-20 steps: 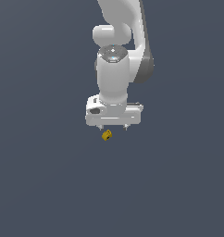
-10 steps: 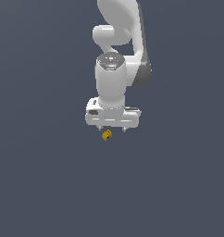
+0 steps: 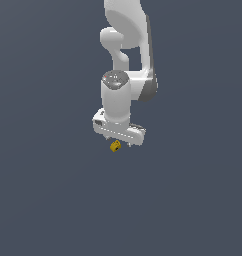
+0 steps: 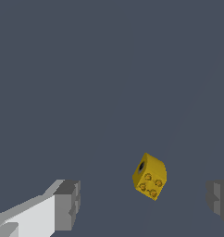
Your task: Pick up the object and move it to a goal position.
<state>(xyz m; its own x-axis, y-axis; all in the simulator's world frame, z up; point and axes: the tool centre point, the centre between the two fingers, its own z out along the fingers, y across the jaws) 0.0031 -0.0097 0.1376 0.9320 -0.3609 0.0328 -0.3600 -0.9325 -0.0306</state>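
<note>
The object (image 3: 114, 146) is a tiny yellow-gold block lying on the dark grey floor, just below the white gripper (image 3: 118, 141) in the exterior view. The wrist view shows the object (image 4: 150, 177) as a tilted cube with a dark hole on one face and small studs on another. My gripper (image 4: 144, 201) is open. One grey finger pad (image 4: 67, 203) and the other finger pad (image 4: 220, 199) stand wide apart on either side of the block, and neither touches it. The block lies nearer the second pad.
Plain dark grey ground surrounds the block on all sides in both views. The white arm (image 3: 125, 60) rises straight above the gripper. No goal marker shows.
The hand has turned about its vertical axis and dropped slightly closer to the block. The yellow block has stayed where it was.
</note>
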